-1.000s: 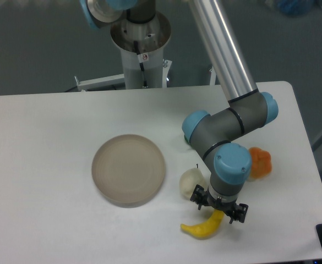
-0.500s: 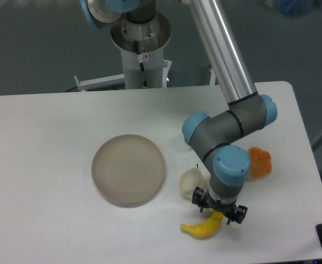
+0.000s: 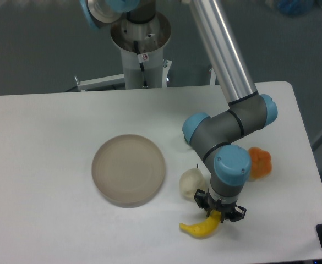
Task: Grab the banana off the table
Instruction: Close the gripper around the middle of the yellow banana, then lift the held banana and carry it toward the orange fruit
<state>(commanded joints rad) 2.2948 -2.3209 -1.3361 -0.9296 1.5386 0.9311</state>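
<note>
Your gripper (image 3: 220,214) has narrowed, its fingers now pinching the banana (image 3: 200,228) near one end, lower right; lifting, it could pivot free.

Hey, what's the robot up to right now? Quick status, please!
Gripper down on the banana, fingers straddling its upper end; grip unconfirmed. Banana on the table. Pear close beside the gripper; nothing blocking.
</note>
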